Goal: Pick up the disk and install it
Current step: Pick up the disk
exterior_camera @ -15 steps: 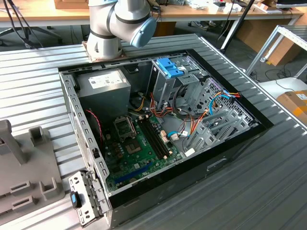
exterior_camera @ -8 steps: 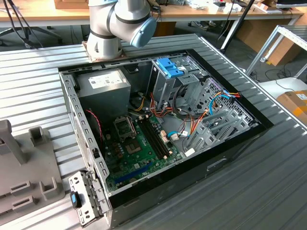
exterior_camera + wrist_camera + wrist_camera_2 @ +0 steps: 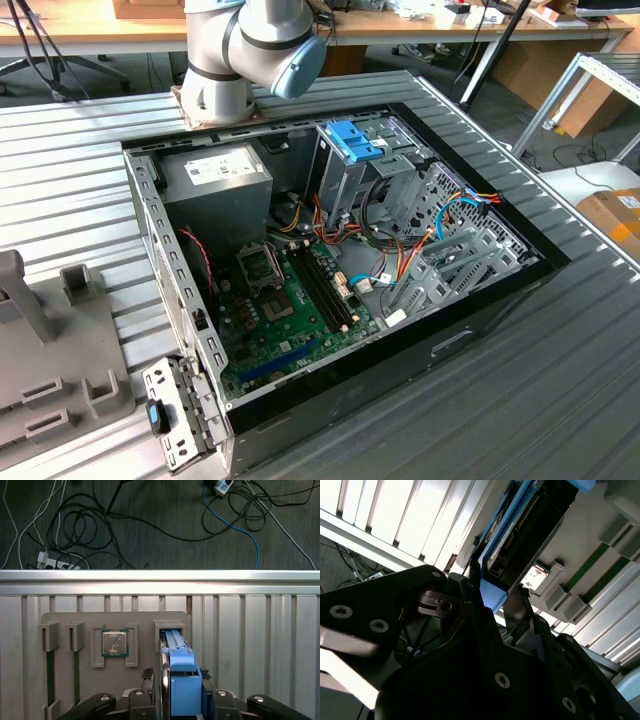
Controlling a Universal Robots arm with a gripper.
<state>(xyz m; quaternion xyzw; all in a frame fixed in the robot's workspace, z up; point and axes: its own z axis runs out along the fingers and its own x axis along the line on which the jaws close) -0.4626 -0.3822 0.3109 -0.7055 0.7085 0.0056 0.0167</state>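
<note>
- Disk (image 3: 182, 685): one. A flat black slab edged with smooth bright-blue plastic rails, standing on edge in a slot of the fixture.
- Gripper (image 3: 176, 675): one, matt black with bright screws. It straddles the disk in both wrist views; we cannot tell whether it clamps it.
- Fixture (image 3: 140, 625): one grey moulded holder with rectangular pockets, lying on the table.
- Processor chip (image 3: 114, 643): one, square and metal-lidded, flat in a pocket.
- Green boards (image 3: 50, 672): two, thin, set in narrow slots.
- Table (image 3: 250, 645): ribbed aluminium slats.
- Computer case (image 3: 450, 330): one, black and open, holding a green motherboard (image 3: 290, 310).
</note>
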